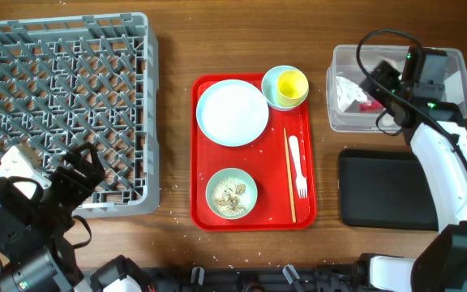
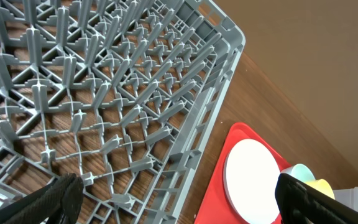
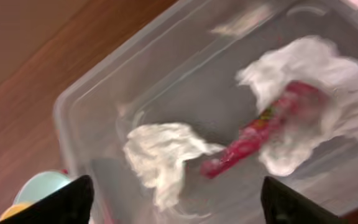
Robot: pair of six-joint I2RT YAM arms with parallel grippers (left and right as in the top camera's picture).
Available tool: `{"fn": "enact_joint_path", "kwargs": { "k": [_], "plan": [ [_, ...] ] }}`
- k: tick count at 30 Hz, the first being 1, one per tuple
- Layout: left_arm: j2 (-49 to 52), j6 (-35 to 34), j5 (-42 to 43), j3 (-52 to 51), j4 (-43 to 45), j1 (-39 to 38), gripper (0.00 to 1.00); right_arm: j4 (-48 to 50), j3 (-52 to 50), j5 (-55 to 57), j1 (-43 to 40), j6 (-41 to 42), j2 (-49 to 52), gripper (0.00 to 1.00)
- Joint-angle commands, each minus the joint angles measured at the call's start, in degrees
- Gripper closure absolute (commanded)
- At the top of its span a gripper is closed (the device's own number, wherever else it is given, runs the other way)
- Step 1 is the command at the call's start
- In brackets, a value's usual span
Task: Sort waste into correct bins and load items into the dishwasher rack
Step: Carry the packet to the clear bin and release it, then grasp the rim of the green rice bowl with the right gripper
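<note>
Wide open and empty over tub (image 1: pixel 456 61), upper right of overhead view: right gripper (image 3: pixel 179 193). Inside: tissues (image 3: pixel 160 155) and wrapper (image 3: pixel 253 140). Spread wide too, above rack (image 1: pixel 55 81) corner at lower left: left gripper (image 2: pixel 179 202).

On red tray (image 1: pixel 201 162), frame centre: plate (image 1: pixel 232 113), cup (image 1: pixel 291 83) nested in upper bowl (image 1: pixel 271 91), fork (image 1: pixel 297 166), chopstick (image 1: pixel 289 174), lower bowl (image 1: pixel 232 193) holding scraps (image 1: pixel 232 196).

Likely trouble: spilling scraps when tipping lower bowl toward black tray (image 1: pixel 383 191), from tilting before reaching it; dragging cup out when lifting upper bowl; slipping off thin chopstick lying flat; snagging left gripper on rack pegs during descent.
</note>
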Motion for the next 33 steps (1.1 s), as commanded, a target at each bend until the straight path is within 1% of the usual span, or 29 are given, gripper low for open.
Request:
{"fn": "enact_joint_path", "kwargs": {
  "k": [1, 4, 6, 7, 9, 10, 12, 13, 14, 15, 16, 17, 18, 19, 21, 22, 25, 27, 30, 31, 33],
  "plan": [
    [-0.22, -0.33, -0.11, 0.68, 0.09, 0.22, 0.00, 0.76, -0.39, -12.17, -0.02, -5.27, -0.57, 0.00],
    [-0.22, -0.33, -0.11, 0.68, 0.09, 0.22, 0.00, 0.55, -0.39, -21.84, 0.22, -5.31, -3.63, 0.01],
    [-0.22, -0.33, -0.13, 0.68, 0.09, 0.22, 0.00, 0.70, -0.39, -28.46, 2.16, -7.13, -7.67, 0.01],
    [-0.22, -0.33, -0.11, 0.68, 0.09, 0.22, 0.00, 0.55, -0.39, -29.44, 4.00, -7.96, -10.08, 0.00],
    [-0.22, -0.33, -0.11, 0.68, 0.09, 0.22, 0.00, 0.22, -0.39, -29.40, 9.01, -10.25, -14.19, 0.00],
    [-0.22, -0.33, -0.13, 0.68, 0.09, 0.22, 0.00, 0.24, -0.39, -29.38, 12.81, -12.07, -15.72, 0.00],
    [-0.22, -0.33, -0.11, 0.68, 0.09, 0.22, 0.00, 0.31, -0.44, -28.22, 20.28, -14.23, -15.98, 0.00],
    [-0.22, -0.33, -0.13, 0.68, 0.09, 0.22, 0.00, 0.31, -0.68, -26.91, 24.04, -14.69, -15.10, 0.01],
    [-0.22, -0.33, -0.13, 0.68, 0.09, 0.22, 0.00, 0.33, -0.87, -26.16, 26.10, -14.64, -14.43, 0.00],
    [-0.22, -0.33, -0.13, 0.68, 0.09, 0.22, 0.00, 1.14, -1.27, -24.85, 30.64, -14.25, -12.20, 0.00],
    [-0.22, -0.33, -0.11, 0.68, 0.09, 0.22, 0.00, 1.95, -1.38, -24.44, 33.22, -14.16, -10.36, 0.00],
    [-0.22, -0.33, -0.11, 0.68, 0.09, 0.22, 0.00, 4.31, -1.70, -23.47, 36.83, -13.92, -6.82, 0.00],
    [-0.22, -0.33, -0.11, 0.68, 0.09, 0.22, 0.00, 5.73, -1.70, -23.04, 38.49, -13.99, -4.59, 0.00],
    [-0.22, -0.33, -0.11, 0.68, 0.09, 0.22, 0.00, 8.39, -1.68, -20.94, 41.16, -14.01, -0.24, 0.01],
    [-0.22, -0.33, -0.11, 0.68, 0.09, 0.22, 0.00, 12.17, -1.64, -16.52, 45.00, -13.99, 6.93, 0.13],
    [-0.22, -0.33, -0.11, 0.68, 0.09, 0.22, 0.00, 13.51, -1.60, -14.45, 46.53, -13.99, 9.90, 0.15],
    [-0.22, -0.33, -0.11, 0.68, 0.09, 0.22, 0.00, 15.74, -1.60, -9.81, 49.35, -13.46, 15.19, 0.16],
    [-0.22, -0.33, -0.13, 0.68, 0.09, 0.22, 0.00, 15.28, -1.60, -6.34, 50.16, -13.38, 16.65, 0.16],
    [-0.22, -0.33, -0.13, 0.68, 0.07, 0.22, 0.00, 14.25, -1.16, -6.34, 49.51, -9.25, 15.15, 0.16],
    [-0.22, -0.33, -0.11, 0.68, 0.07, 0.22, 0.00, 13.18, -0.90, -6.36, 48.48, -5.88, 13.11, 0.17],
    [-0.22, -0.33, -0.11, 0.68, 0.07, 0.22, 0.00, 9.38, -0.76, -6.62, 47.34, -2.12, 8.07, 0.21]
  ]
}}
